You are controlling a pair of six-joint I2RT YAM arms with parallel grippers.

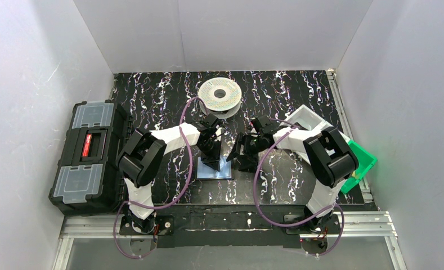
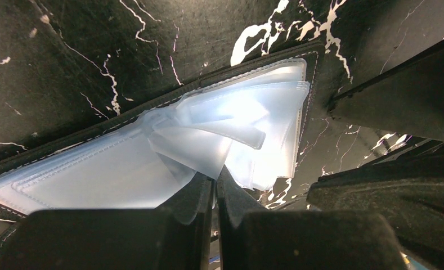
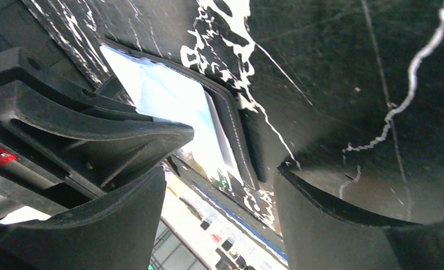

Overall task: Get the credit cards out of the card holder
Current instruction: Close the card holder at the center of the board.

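While the left gripper [image 2: 215, 180] pinches a frosted bluish sleeve [image 2: 208, 140] of the black-edged card holder [image 2: 84, 169], the right gripper [image 3: 225, 169] gapes alongside.

The card holder [image 2: 84, 166] pairs stitched matt black edging with glossy translucent plastic sleeves [image 2: 219, 129].

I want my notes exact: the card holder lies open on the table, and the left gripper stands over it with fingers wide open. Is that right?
Not quite. The card holder does lie open on the table with the left gripper over it, but its fingers are shut, pinching a clear sleeve of the holder. The left wrist view shows this.
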